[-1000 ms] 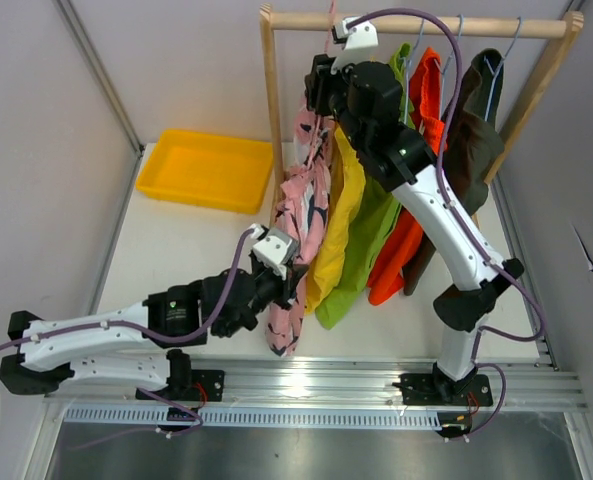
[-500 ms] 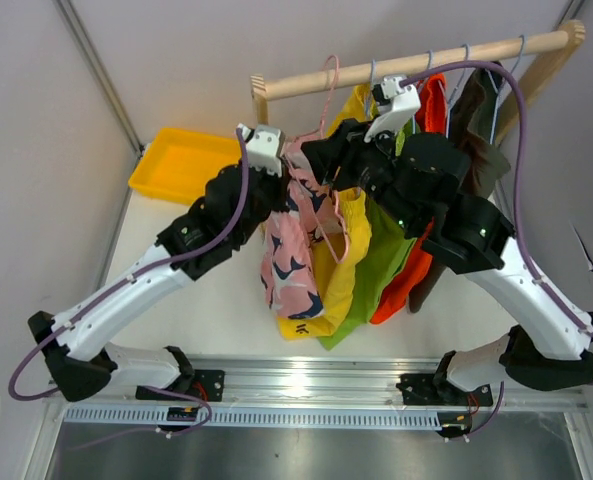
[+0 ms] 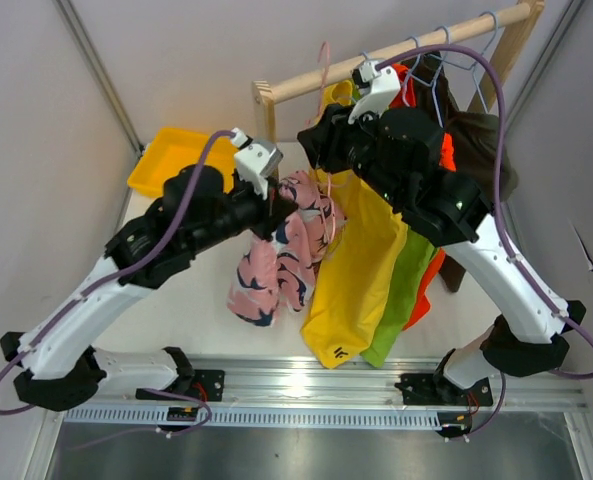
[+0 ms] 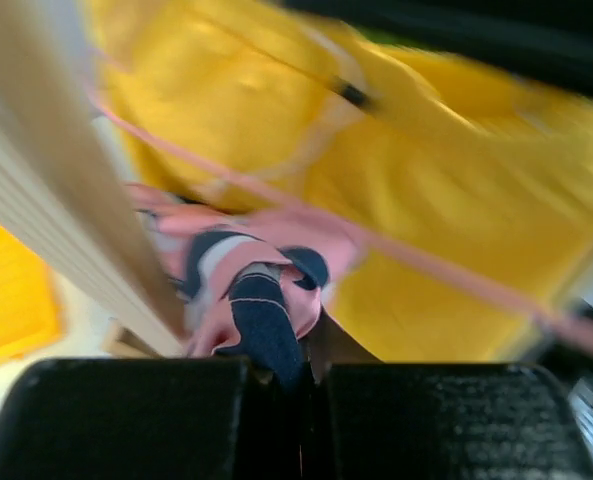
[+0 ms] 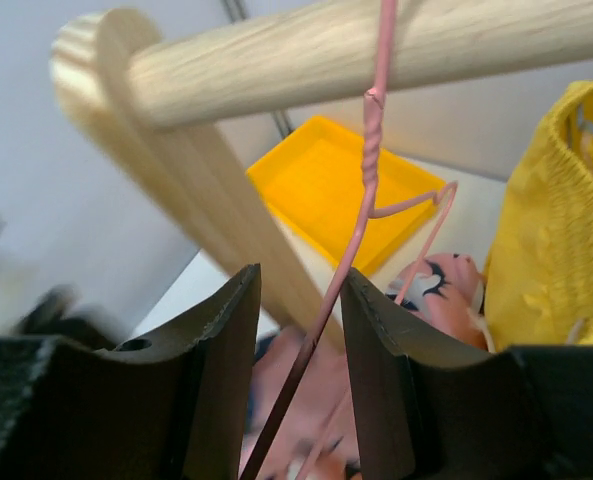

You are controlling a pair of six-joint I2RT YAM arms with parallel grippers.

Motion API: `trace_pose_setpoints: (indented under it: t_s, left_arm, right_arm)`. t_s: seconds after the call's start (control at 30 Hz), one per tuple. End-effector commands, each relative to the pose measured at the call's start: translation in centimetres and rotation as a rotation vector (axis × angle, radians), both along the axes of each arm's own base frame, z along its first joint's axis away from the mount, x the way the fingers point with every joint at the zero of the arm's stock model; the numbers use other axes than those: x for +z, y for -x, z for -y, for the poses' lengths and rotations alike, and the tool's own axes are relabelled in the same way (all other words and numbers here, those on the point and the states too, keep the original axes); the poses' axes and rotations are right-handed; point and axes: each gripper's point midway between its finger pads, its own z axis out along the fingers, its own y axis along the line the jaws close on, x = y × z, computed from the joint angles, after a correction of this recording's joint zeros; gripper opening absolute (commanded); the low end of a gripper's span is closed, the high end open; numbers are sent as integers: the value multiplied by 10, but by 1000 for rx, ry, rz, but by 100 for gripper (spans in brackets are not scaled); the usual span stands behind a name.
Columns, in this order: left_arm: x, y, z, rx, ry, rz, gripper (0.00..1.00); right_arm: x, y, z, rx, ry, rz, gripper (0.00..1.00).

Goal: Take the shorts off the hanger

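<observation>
A wooden rail (image 3: 396,55) crosses above the far right part of the worktop (image 3: 176,300), carried on a wooden post (image 3: 266,112). The left gripper (image 4: 301,375) is pressed together on the pink patterned shorts (image 3: 281,260), which hang bunched below the rail's left end, over the middle of the worktop. The right gripper (image 5: 301,285) is partly spread, its fingers either side of a pink wire hanger (image 5: 361,200) hooked on the rail. Yellow shorts (image 3: 356,270), lime green shorts (image 3: 404,290), orange shorts (image 3: 428,285) and dark shorts (image 3: 481,150) crowd close beside on the right. A yellow tray (image 3: 171,155) sits at the far left corner.
</observation>
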Motion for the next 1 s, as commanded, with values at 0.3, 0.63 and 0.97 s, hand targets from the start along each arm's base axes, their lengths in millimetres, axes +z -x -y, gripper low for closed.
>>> trace_pose_setpoints:
  t_s: [0.3,0.63,0.97]
  left_arm:
    - [50,77,-141,199,-33,40,0]
    - [92,53,-236,722,-2,156,0]
    - [170,13,-242,901,-81,340,0]
  right_arm:
    - [-10,-40,26,-18,14,2,0]
    - [-42,-15,27,92,38,-30,0]
    - [-43,19,34,224,99,60,0]
